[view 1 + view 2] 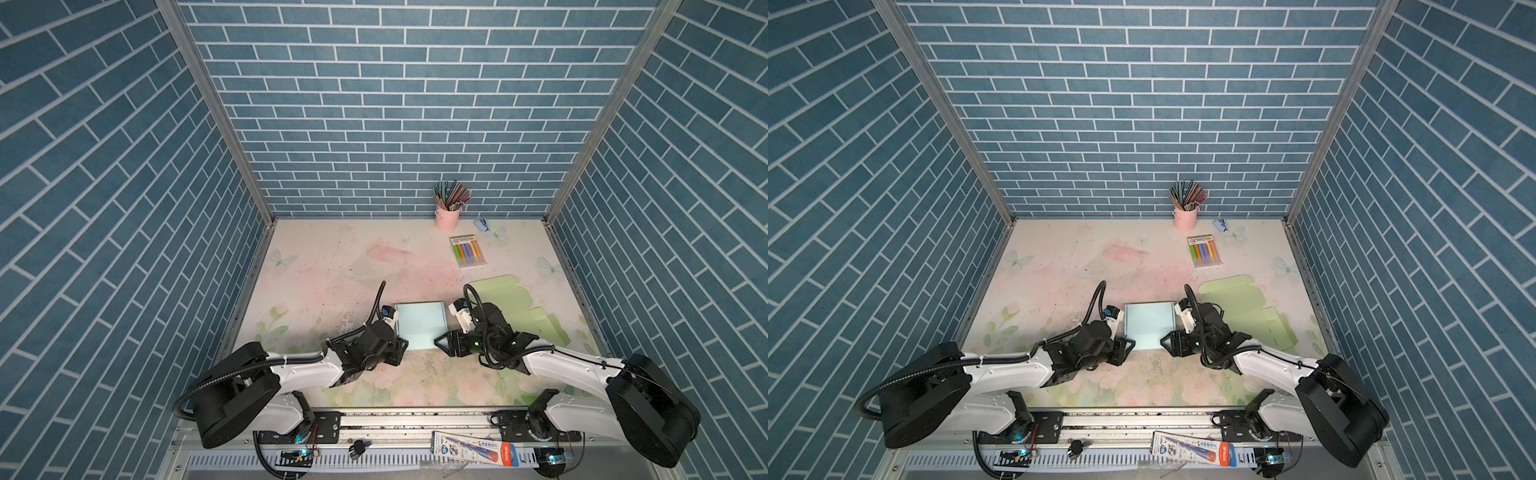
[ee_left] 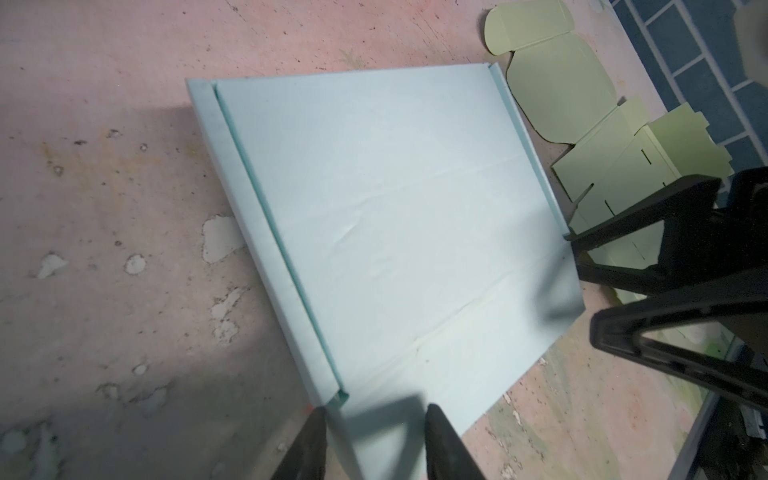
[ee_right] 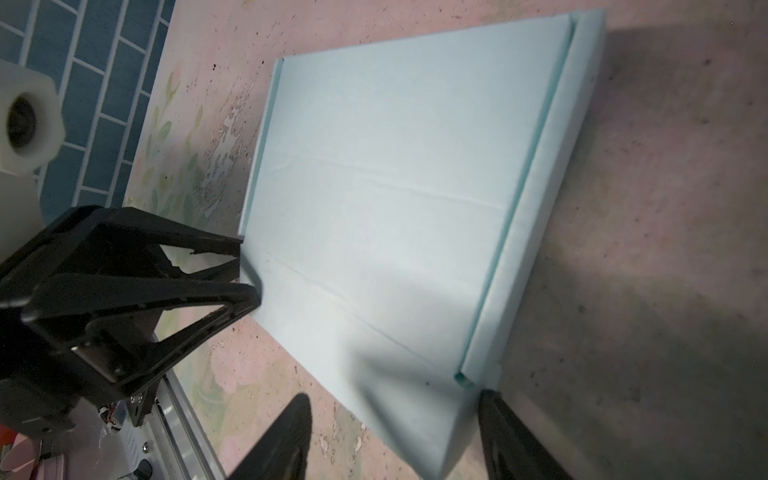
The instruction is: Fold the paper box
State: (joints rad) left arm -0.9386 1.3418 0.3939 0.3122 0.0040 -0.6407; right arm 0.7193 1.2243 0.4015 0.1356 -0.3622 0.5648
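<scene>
The paper box point(image 1: 420, 324) point(image 1: 1149, 322) is light blue and already folded up on the table, with its lid panel down between the side walls. My left gripper point(image 1: 401, 345) point(image 2: 374, 411) is at its near left corner, open. That corner's flap stands up between the fingers, against one finger point(image 2: 311, 436). My right gripper point(image 1: 440, 343) point(image 3: 395, 397) is at the near right corner, also open. The box's raised corner point(image 3: 415, 407) lies between its fingers, close to one finger point(image 3: 507, 432). Each wrist view also shows the opposite gripper at the box's other near corner.
A flat green box blank point(image 1: 511, 307) point(image 2: 557, 95) lies right of the blue box, partly under the right arm. A pink cup of pencils point(image 1: 448, 216) stands at the back wall, with a pack of markers point(image 1: 467, 251) in front of it.
</scene>
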